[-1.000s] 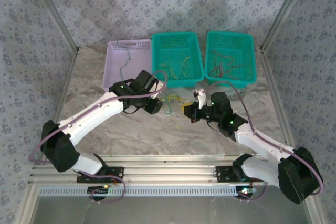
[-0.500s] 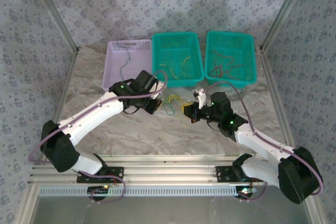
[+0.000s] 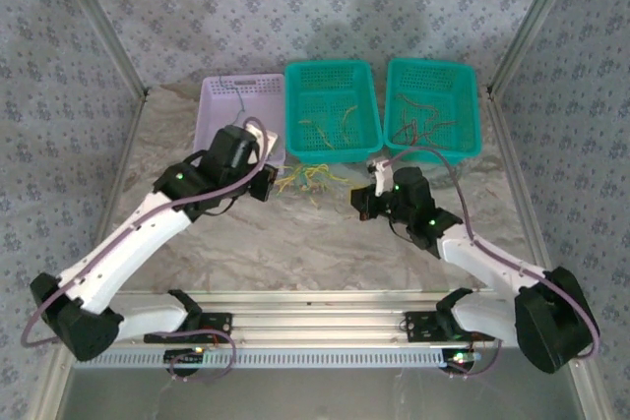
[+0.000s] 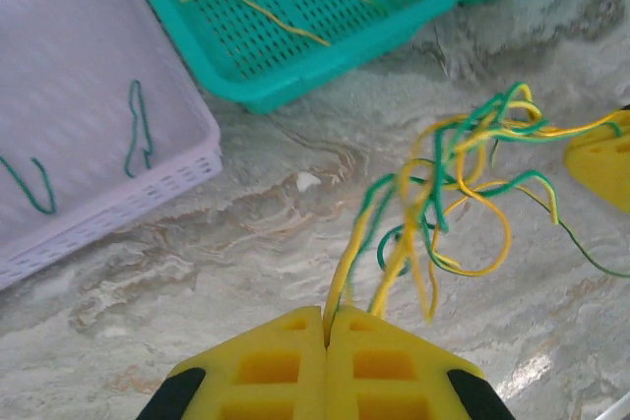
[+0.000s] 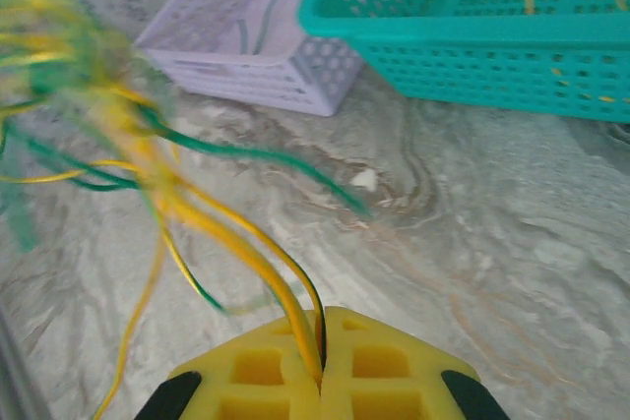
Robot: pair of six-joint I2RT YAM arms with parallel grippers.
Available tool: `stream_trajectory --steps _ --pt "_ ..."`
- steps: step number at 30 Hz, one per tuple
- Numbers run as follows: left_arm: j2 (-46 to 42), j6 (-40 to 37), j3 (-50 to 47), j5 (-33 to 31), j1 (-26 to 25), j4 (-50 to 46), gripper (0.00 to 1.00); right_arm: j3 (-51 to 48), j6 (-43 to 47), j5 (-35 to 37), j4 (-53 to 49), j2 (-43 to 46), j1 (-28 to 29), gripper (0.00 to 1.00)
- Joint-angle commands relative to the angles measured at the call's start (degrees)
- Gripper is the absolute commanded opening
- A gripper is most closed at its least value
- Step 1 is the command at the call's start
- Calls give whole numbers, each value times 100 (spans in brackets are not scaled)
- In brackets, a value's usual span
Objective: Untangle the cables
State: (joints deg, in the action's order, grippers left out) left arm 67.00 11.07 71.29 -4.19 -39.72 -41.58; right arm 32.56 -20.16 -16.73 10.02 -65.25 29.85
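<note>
In lilac basket [image 4: 89,76]: green strands [image 4: 138,130]; in middle teal basket [image 3: 330,71]: yellow strands [image 4: 261,12]; in right teal basket [image 3: 433,66]: reddish strands [image 3: 418,125]. Pinched tight between closed left gripper [image 4: 325,314] and right gripper [image 5: 321,314]: tangled yellow-green cables [image 3: 307,179], strung above table [image 3: 295,243].

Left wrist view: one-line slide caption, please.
Left tool shut on tangled yellow and green cables over the marble table, lilac basket and teal basket behind.

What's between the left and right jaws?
A tangled bunch of thin yellow and green cables, pinched at both ends, stretched over the marbled tabletop, seen in the top view.
</note>
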Motion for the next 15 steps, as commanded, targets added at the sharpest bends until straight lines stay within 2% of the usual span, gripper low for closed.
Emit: stream_trajectory --steps 1,5,8,15 --pt "-469 214 7 -530 195 91 0 185 -398 784 -675 -339 -364 0" --pt "-885 189 112 -732 341 -64 0 177 -711 751 -791 -616 -787 0" --pt "-1069 159 193 -797 446 -220 0 179 -788 838 -863 -714 -886 0" --pt "-1311 -59 623 -1337 607 -726 0 265 -881 1569 -1432 -837 -1082 0"
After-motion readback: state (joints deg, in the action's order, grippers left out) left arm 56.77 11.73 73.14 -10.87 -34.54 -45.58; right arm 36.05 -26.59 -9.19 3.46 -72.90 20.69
